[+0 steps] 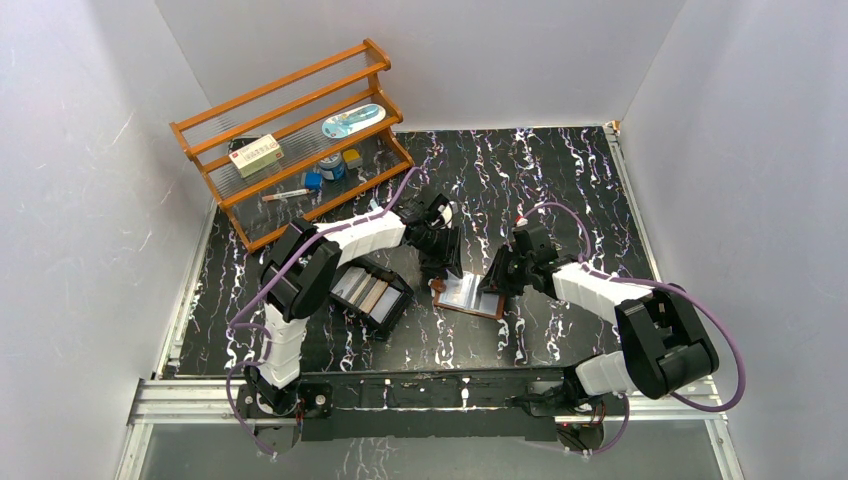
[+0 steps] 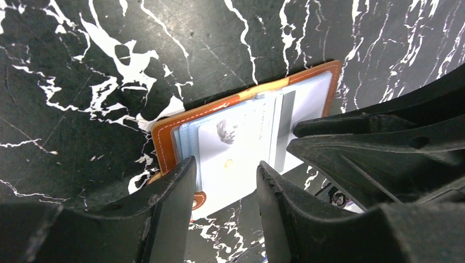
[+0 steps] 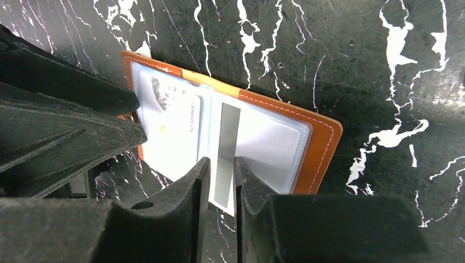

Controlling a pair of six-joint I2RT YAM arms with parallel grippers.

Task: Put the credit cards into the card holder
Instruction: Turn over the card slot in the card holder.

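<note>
The card holder (image 1: 462, 297) lies open on the black marbled table, its brown leather rim (image 2: 164, 143) (image 3: 321, 148) framing clear pockets. A white credit card (image 2: 233, 142) (image 3: 175, 139) sits in one pocket. A card with a grey stripe (image 3: 226, 129) (image 2: 285, 129) lies over the other side. My left gripper (image 1: 441, 262) (image 2: 226, 163) is open above the white card's edge, holding nothing. My right gripper (image 1: 497, 280) (image 3: 221, 161) hangs over the striped card with a narrow gap between its fingers. More credit cards (image 1: 365, 292) lie in a black tray (image 1: 397, 310).
A wooden rack (image 1: 290, 130) with small items stands at the back left. The black tray sits just left of the card holder, under the left arm. White walls close in the table on three sides.
</note>
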